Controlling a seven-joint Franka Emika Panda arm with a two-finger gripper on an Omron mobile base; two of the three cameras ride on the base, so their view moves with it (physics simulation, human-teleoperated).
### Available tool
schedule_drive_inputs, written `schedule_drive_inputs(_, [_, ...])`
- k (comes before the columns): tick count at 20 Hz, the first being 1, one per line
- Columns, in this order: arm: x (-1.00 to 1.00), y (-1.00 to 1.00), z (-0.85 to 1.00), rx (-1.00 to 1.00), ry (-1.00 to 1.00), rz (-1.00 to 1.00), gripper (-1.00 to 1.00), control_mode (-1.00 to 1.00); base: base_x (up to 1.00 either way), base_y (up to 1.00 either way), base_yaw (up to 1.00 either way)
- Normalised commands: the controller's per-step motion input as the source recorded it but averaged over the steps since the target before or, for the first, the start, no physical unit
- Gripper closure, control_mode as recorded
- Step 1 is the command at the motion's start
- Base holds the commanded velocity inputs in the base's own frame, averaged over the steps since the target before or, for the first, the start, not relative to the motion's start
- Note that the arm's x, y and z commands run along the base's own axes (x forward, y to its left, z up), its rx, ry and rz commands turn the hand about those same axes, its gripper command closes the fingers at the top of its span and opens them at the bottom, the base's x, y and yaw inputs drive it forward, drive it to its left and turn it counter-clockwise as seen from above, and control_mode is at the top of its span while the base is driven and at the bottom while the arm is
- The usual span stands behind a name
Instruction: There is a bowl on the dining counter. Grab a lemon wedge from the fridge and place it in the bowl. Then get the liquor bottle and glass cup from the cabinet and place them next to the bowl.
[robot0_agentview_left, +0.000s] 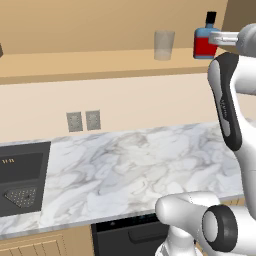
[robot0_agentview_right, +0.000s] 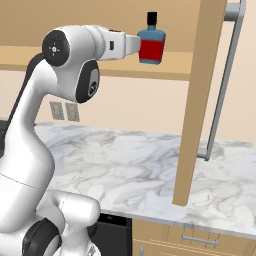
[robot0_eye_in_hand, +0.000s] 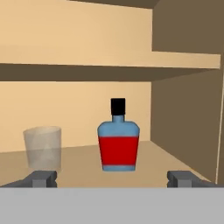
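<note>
Pincer (robot0_eye_in_hand: 112, 178) wide open, facing liquor bottle (robot0_eye_in_hand: 118, 146) in cabinet (robot0_eye_in_hand: 183, 113).

A: Is it bright?

B: Yes. The light is soft and even. The marble counter (robot0_agentview_left: 130, 165) looks pale, with no glare.

A: Any shadows?

B: A dark band sits under the cabinet shelf (robot0_eye_in_hand: 109, 72), from 9 to 3 o'clock in the hand view.

A: Is it sharp?

B: Yes, with crisp edges. The glass cup (robot0_eye_in_hand: 42, 146) looks hazy.
</note>
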Motion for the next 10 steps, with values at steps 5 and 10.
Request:
schedule_drive_inputs(5, [0.36, -0.15, 0.07, 0.0, 0.01, 0.0, -1.0, -1.0, 0.0, 0.0, 0.0])
schedule_drive_inputs(10, [0.37, -0.05, 0.21, 0.0, -0.01, 0.0, -1.0, -1.0, 0.0, 0.0, 0.0])
